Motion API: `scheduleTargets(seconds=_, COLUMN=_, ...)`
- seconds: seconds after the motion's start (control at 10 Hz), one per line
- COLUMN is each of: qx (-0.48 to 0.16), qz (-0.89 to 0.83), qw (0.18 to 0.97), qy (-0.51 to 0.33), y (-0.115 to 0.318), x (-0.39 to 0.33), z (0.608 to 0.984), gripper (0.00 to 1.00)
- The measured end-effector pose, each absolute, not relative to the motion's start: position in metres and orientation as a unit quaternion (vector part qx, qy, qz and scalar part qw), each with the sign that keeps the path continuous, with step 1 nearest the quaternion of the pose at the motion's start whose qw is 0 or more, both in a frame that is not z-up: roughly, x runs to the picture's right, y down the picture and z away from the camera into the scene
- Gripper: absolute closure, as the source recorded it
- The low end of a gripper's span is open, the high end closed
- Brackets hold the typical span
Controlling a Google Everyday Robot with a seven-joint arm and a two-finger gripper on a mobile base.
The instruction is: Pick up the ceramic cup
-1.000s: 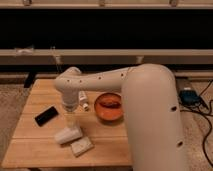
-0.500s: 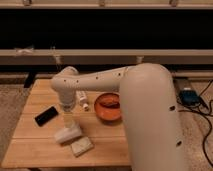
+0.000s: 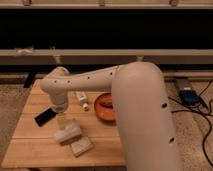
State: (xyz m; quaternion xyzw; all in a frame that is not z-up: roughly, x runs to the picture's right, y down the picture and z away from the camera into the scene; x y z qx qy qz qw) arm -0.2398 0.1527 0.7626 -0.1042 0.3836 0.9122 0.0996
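Note:
The white ceramic cup (image 3: 67, 134) sits on the wooden table (image 3: 30, 150), left of centre toward the front; it looks tilted or on its side. My gripper (image 3: 61, 120) hangs straight down from the white arm (image 3: 90, 82), behind the cup and well above the table. I cannot tell whether it touches the cup.
An orange-brown shallow bowl (image 3: 106, 106) stands right of the gripper. A slim white bottle (image 3: 82, 100) lies behind it. A black flat object (image 3: 45, 116) lies to the left. A pale flat packet (image 3: 81, 146) lies just front-right of the cup. Cables and a blue device (image 3: 189, 95) are on the floor at right.
The gripper has moved slightly to the left. The objects on the table have not moved.

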Motion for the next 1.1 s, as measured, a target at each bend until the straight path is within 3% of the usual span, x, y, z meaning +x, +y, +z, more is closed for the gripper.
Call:
scheduleTargets(seconds=0.4, qx=-0.062, qz=0.898, qw=0.162, qy=0.405, y=0.183, x=-0.254, z=0.757, gripper=0.20)
scheduleTargets(seconds=0.8, qx=0.007, qz=0.901, qw=0.151, qy=0.407, y=0.215, x=-0.230, z=0.751, gripper=0.20)
scheduleTargets(seconds=1.1, qx=0.036, qz=0.904, qw=0.151, qy=0.398, y=0.217, x=-0.218, z=0.767, gripper=0.20)
